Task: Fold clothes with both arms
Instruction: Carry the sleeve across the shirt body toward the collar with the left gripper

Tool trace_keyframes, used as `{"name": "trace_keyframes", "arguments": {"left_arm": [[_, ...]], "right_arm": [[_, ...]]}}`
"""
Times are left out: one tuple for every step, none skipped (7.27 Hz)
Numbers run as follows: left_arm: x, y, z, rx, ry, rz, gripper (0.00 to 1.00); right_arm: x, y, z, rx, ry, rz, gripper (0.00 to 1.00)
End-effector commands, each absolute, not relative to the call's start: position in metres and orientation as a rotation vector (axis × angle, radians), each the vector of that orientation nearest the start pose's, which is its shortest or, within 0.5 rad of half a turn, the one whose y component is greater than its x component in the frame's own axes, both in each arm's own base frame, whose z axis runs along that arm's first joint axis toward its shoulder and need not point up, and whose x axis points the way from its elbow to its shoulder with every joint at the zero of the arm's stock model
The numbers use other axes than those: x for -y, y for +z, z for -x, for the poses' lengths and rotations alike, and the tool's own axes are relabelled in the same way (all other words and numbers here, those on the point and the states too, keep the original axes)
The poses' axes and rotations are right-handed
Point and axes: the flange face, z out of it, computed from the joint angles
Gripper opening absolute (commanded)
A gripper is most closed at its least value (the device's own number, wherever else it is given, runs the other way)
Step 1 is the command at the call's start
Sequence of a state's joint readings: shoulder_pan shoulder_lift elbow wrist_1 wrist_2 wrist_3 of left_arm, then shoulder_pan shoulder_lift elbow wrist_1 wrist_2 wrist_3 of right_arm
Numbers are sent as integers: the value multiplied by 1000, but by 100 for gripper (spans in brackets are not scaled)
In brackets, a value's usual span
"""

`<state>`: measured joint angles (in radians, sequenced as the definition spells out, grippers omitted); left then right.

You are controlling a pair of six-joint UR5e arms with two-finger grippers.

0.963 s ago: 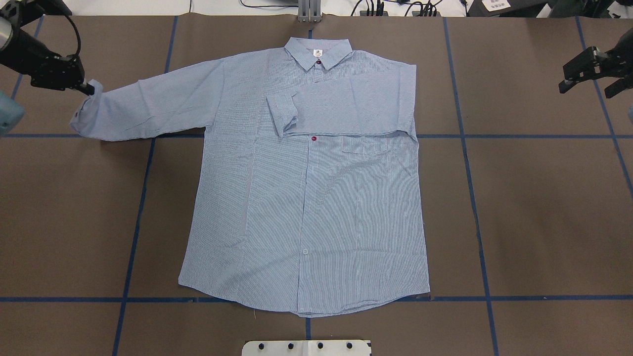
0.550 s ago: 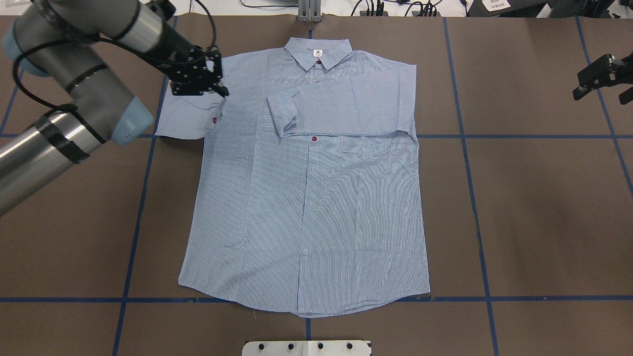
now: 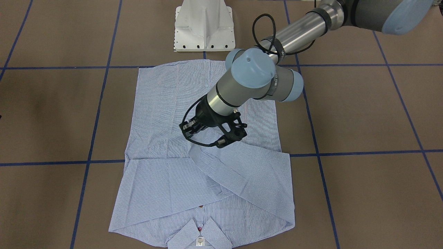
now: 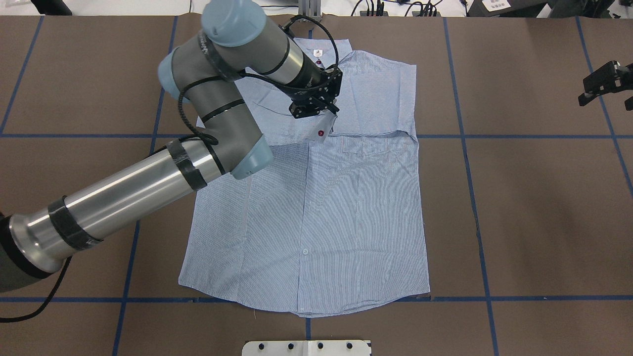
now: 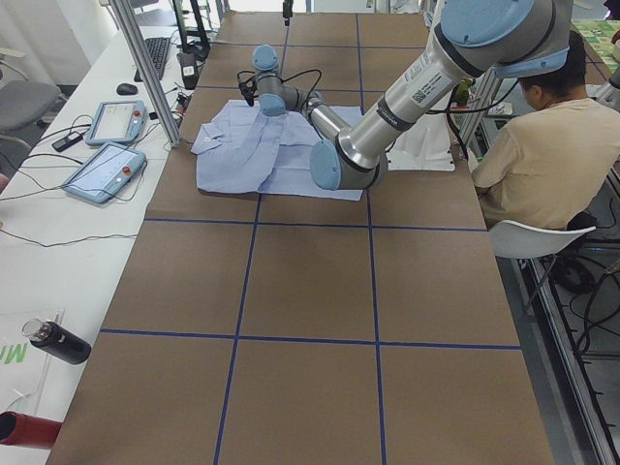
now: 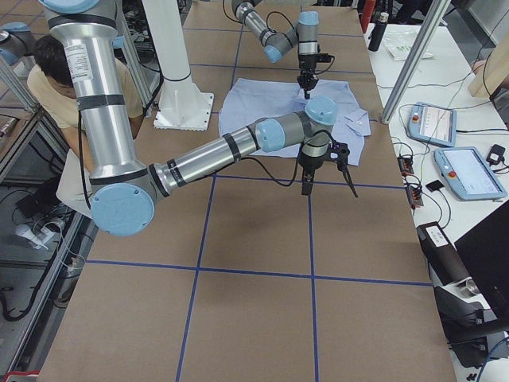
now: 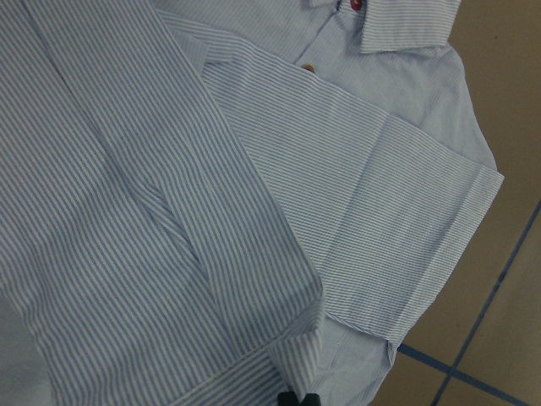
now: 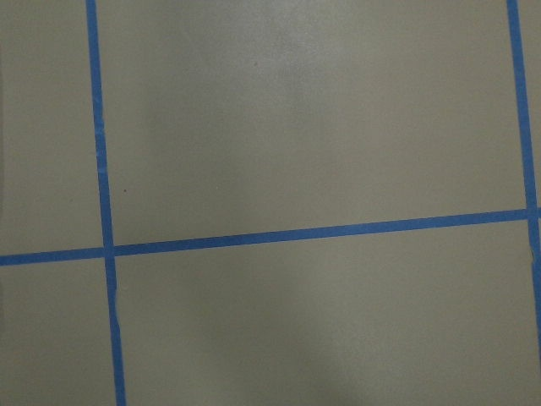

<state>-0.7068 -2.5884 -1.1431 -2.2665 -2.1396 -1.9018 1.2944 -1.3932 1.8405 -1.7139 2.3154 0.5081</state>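
The light blue striped shirt (image 4: 341,212) lies flat, front up, with its collar (image 3: 199,235) at the far side from the base. One sleeve is folded across the chest (image 4: 376,106). My left gripper (image 4: 327,112) hovers over the chest, shut on the cuff of the other sleeve (image 4: 320,132), which shows a red button. That sleeve (image 3: 242,166) drapes diagonally from the shoulder up to the gripper (image 3: 221,141). The left wrist view shows dark fingertips (image 7: 296,397) pinched on striped cloth. My right gripper (image 4: 607,96) is open over bare table at the far right, well apart from the shirt.
The brown table carries a grid of blue tape lines (image 4: 465,136). The white pedestal base (image 3: 204,24) stands at the robot's edge. A seated person (image 5: 542,145) is beside the table. Pendants and cables lie on the side bench (image 5: 107,165).
My left gripper has carried the sleeve cuff from the far left of the table across onto the chest. The right gripper has drifted slightly toward the right edge.
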Motion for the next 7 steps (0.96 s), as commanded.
{"name": "trace_keyframes", "arguments": {"left_arm": [[580, 62, -573, -1354, -551, 246, 0], [591, 59, -584, -1359, -572, 220, 0], [590, 61, -588, -1359, -573, 218, 0], [590, 61, -589, -1359, -573, 218, 33], [587, 58, -589, -1372, -562, 215, 67], [585, 54, -588, -1397, -548, 210, 73], [583, 48, -585, -1411, -541, 206, 88]], "right_arm": [[542, 453, 86, 793, 112, 22, 100], [541, 452, 86, 794, 115, 21, 100], [541, 451, 87, 799, 114, 24, 100], [540, 449, 92, 827, 109, 42, 100], [541, 444, 97, 834, 113, 46, 100], [540, 436, 115, 839, 120, 63, 100], [537, 430, 136, 866, 136, 48, 100]]}}
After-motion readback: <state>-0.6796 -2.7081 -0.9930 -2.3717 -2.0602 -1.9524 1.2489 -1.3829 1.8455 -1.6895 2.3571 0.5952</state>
